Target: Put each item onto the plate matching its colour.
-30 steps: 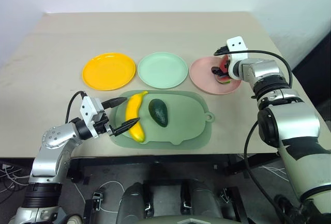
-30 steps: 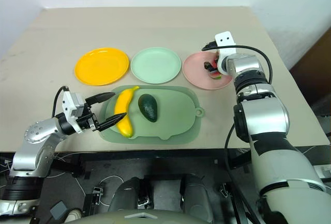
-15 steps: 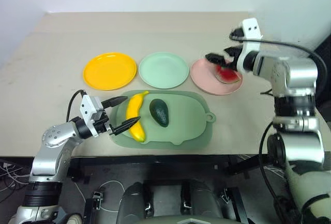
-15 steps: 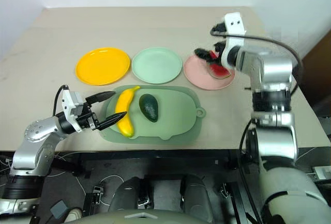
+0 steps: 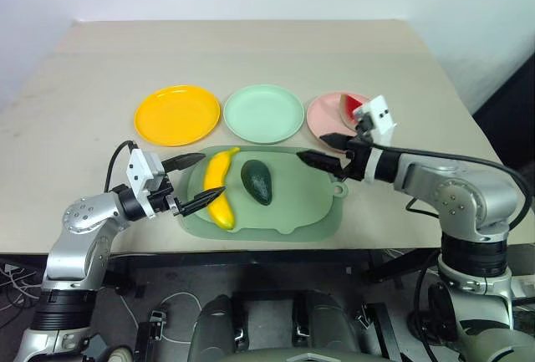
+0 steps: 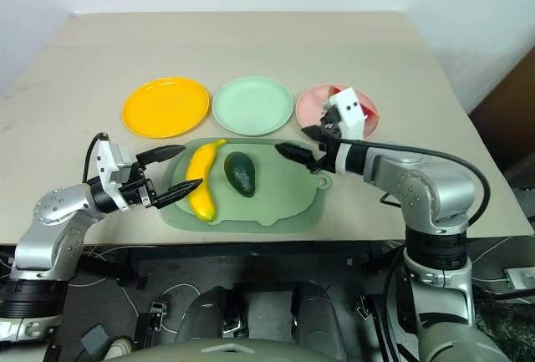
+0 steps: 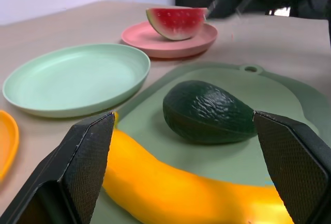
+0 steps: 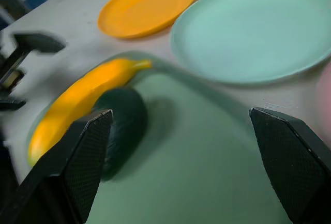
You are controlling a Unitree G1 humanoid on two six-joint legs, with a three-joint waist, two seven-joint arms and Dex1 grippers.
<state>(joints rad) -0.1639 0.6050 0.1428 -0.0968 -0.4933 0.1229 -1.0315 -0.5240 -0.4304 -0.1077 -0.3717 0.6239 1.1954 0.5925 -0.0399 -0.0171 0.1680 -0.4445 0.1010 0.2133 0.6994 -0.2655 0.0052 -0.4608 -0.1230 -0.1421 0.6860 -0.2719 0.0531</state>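
Both grippers stand open and empty. From the head view, the left gripper (image 5: 191, 183) brackets the far half of the banana (image 5: 218, 197) on the tray (image 5: 309, 203); the right gripper (image 5: 322, 150) hovers over the tray's far right edge, near the avocado (image 5: 257, 182). Watermelon (image 5: 352, 108) sits on the pink plate (image 5: 322, 119); the green plate (image 5: 263, 113) and yellow plate (image 5: 176, 114) are bare.

Left wrist view: banana (image 7: 181, 193) lies between the fingers (image 7: 88, 157), avocado (image 7: 209, 112) beyond.

Right wrist view: avocado (image 8: 121, 128) lies beside the banana (image 8: 77, 102).
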